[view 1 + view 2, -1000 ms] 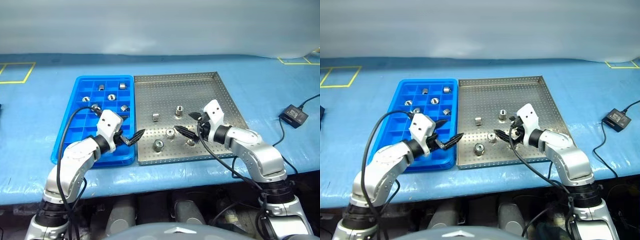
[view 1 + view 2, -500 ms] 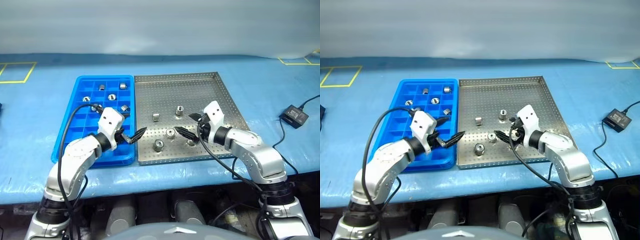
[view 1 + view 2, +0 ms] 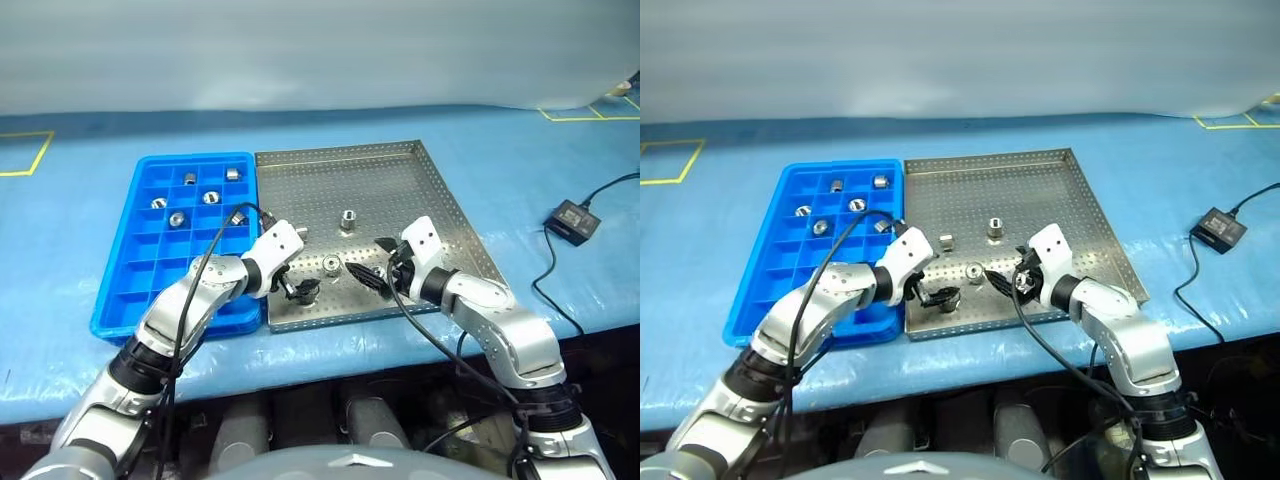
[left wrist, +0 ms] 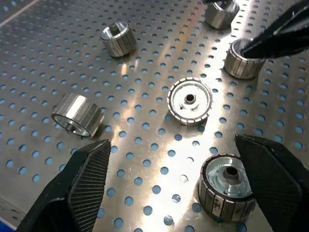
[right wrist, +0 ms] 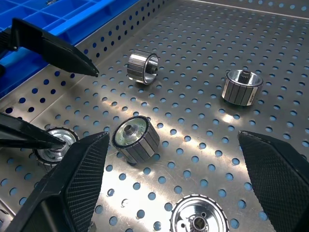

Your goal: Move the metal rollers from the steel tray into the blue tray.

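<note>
Both arms are extended forward and angled inward. The left gripper (image 3: 300,291) is pointed toward two o'clock with fingers spread wide. The right gripper (image 3: 372,262) is aimed toward ten o'clock, jaws likewise parted.

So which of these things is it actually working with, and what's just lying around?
Part of the job:
- metal rollers
- steel tray
- blue tray
- left tool and right tool, both open

Just lying about:
- black box with cable
- yellow tape marks
</note>
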Tool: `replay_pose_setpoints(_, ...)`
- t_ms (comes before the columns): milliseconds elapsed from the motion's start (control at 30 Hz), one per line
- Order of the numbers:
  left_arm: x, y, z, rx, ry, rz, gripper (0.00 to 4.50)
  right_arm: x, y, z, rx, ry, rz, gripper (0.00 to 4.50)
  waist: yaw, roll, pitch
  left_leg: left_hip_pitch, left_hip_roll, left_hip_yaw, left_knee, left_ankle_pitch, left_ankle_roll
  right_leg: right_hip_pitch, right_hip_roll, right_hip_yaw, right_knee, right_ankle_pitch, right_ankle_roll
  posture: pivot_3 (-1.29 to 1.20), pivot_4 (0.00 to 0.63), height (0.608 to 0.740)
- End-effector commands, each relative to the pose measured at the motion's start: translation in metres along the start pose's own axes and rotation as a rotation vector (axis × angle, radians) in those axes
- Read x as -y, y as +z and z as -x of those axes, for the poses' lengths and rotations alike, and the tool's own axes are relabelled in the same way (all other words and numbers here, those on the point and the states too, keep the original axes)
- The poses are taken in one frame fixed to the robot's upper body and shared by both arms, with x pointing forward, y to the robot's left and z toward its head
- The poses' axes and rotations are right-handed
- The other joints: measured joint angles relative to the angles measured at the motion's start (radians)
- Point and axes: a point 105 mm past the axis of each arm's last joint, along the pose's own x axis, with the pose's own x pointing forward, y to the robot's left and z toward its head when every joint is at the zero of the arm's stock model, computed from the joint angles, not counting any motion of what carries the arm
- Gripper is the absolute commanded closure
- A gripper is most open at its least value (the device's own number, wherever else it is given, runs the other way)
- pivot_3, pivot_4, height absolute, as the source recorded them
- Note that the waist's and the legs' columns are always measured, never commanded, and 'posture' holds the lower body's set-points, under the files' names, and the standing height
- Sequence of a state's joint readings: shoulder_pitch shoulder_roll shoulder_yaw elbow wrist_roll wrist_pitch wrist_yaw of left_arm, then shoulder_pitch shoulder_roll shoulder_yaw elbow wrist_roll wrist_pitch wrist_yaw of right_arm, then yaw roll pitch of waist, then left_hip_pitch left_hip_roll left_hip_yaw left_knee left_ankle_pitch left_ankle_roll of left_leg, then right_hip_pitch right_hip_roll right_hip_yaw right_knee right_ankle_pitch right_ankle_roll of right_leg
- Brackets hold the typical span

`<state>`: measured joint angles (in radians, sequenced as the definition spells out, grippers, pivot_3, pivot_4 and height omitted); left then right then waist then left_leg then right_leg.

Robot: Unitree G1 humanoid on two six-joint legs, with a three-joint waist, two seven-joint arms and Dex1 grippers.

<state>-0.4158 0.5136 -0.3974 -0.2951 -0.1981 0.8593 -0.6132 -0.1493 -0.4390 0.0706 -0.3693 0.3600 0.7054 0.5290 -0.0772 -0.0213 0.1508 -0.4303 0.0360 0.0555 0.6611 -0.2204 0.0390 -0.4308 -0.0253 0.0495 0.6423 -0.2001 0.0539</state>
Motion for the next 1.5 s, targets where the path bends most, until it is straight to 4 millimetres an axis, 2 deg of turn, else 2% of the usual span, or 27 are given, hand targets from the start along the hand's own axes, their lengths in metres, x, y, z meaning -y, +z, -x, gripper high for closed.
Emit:
replay_pose_setpoints(33, 0.004, -0.005, -0.002, -0.054, -0.039, -0.015, 0.03, -0.004, 0.011, 0.003, 0.052, -0.010, 0.031, 0.00, -0.007, 0.000, 0.000, 0.000, 0.000, 0.000, 0.000, 0.000, 0.000, 0.000, 0.000, 0.000, 0.000, 0.000, 0.000, -0.18, 0.150, 0.740)
replay_pose_setpoints(267, 0.007, -0.018, -0.010, -0.138, -0.073, -0.034, 0.03, -0.005, 0.014, 0.003, 0.064, -0.016, 0.041, 0.00, -0.028, 0.001, 0.000, 0.001, 0.000, 0.000, 0.000, 0.000, 0.000, 0.000, 0.000, 0.000, 0.001, 0.000, 0.000, -0.18, 0.150, 0.740)
replay_pose_setpoints(467, 0.001, -0.022, -0.016, -0.186, -0.048, -0.051, 0.03, -0.004, 0.019, 0.003, 0.071, -0.016, 0.060, 0.00, -0.035, 0.001, -0.001, 0.002, 0.000, 0.000, 0.001, 0.000, 0.000, 0.001, 0.000, 0.000, 0.001, 0.000, 0.000, -0.18, 0.150, 0.740)
replay_pose_setpoints(600, -0.003, -0.024, -0.019, -0.194, -0.039, -0.041, 1.25, -0.002, 0.021, 0.003, 0.067, -0.016, 0.076, 0.00, -0.035, 0.002, -0.001, 0.002, 0.000, 0.000, 0.001, 0.000, 0.000, 0.001, -0.001, 0.000, 0.001, 0.000, 0.000, -0.18, 0.150, 0.740)
replay_pose_setpoints(733, -0.005, -0.018, -0.018, -0.162, -0.038, -0.032, 1.25, -0.002, 0.023, 0.001, 0.070, -0.011, 0.081, 0.00, -0.034, 0.002, -0.002, 0.003, 0.000, 0.000, 0.001, 0.000, 0.000, 0.002, -0.001, 0.000, 0.001, 0.000, 0.000, -0.17, 0.150, 0.740)
replay_pose_setpoints(833, -0.007, -0.013, -0.017, -0.130, -0.031, -0.021, 1.80, -0.004, 0.023, 0.000, 0.068, 0.001, 0.080, 0.00, -0.033, 0.002, -0.002, 0.003, 0.000, 0.000, 0.001, 0.000, 0.000, 0.002, -0.001, 0.000, 0.001, 0.000, 0.000, -0.17, 0.150, 0.740)
replay_pose_setpoints(933, -0.011, -0.008, -0.014, -0.101, -0.011, 0.009, 2.71, -0.007, 0.017, -0.002, 0.042, 0.030, 0.080, 0.00, -0.031, 0.002, -0.001, 0.002, 0.000, 0.000, 0.001, 0.000, 0.000, 0.001, -0.001, 0.000, 0.001, 0.000, 0.000, -0.16, 0.150, 0.740)
replay_pose_setpoints(1133, -0.018, -0.012, -0.006, -0.103, 0.024, 0.016, 2.71, -0.005, 0.019, -0.004, 0.039, 0.033, 0.091, 0.00, -0.036, 0.002, -0.001, 0.002, 0.000, 0.000, 0.000, 0.000, 0.000, 0.001, 0.000, 0.001, 0.001, 0.000, 0.000, -0.15, 0.150, 0.740)
replay_pose_setpoints(1367, -0.032, 0.005, 0.003, -0.023, 0.082, 0.054, 2.71, -0.007, 0.018, -0.007, 0.038, 0.048, 0.094, 0.00, -0.040, 0.002, -0.001, 0.002, 0.001, 0.000, 0.001, 0.000, 0.000, 0.000, 0.001, 0.000, 0.002, 0.000, 0.000, -0.14, 0.150, 0.740)
replay_pose_setpoints(1500, -0.032, 0.014, 0.005, 0.015, 0.069, 0.065, 2.71, -0.007, 0.017, -0.008, 0.035, 0.049, 0.093, 0.00, -0.039, 0.002, -0.001, 0.001, 0.000, 0.000, 0.000, 0.000, 0.000, 0.001, 0.000, 0.001, 0.002, 0.000, 0.000, -0.14, 0.150, 0.740)
